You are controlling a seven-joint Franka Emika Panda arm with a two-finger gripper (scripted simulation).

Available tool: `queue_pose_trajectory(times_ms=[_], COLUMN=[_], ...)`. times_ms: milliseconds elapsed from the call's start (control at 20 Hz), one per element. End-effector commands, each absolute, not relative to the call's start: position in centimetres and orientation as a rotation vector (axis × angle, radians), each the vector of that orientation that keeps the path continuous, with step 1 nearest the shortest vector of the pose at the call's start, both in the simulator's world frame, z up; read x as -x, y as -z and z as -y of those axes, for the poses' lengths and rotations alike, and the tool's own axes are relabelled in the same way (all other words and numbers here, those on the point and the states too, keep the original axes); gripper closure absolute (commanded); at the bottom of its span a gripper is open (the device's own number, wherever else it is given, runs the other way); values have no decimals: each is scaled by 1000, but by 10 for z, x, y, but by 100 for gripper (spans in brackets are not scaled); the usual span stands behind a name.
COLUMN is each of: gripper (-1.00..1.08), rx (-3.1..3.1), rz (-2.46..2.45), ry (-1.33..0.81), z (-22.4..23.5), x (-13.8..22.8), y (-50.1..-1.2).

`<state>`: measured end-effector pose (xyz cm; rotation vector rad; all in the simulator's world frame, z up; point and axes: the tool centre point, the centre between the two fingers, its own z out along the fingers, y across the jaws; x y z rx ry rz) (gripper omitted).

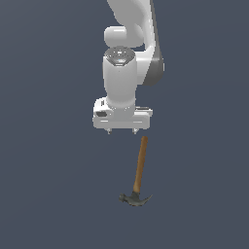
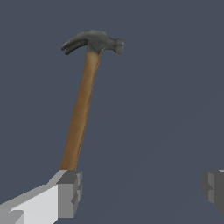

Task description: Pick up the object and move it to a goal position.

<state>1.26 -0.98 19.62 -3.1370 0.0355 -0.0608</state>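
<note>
The hammer (image 1: 140, 165) lies flat on the dark grey floor, with its orange-brown wooden handle pointing toward the arm and its dark grey claw head (image 1: 135, 198) toward the exterior view's bottom. My gripper (image 1: 122, 131) is open and empty and points straight down, just beyond the handle's free end. In the wrist view the hammer (image 2: 81, 113) runs from its head (image 2: 94, 42) to the handle's end, which meets one finger (image 2: 69, 192). The other finger (image 2: 214, 188) is far to the side. The handle is not between the fingers.
The plain dark grey floor (image 1: 48, 185) surrounds the hammer on all sides. The white arm (image 1: 127, 58) rises above the gripper. No goal marker shows in either view.
</note>
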Motion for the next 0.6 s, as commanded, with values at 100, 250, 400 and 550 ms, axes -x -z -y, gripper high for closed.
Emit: queue_pose_trajectory(times_ms=[100,250,400,550], gripper=[-92,-92,-92,-92], rx=[3139,3146,3153,3153], rz=[-29,1,28,28], ry=[59,48,39,39], z=[8,-2,-11,-11], x=[-13,-13,-14,-14], y=[-196,-195,-194,-194])
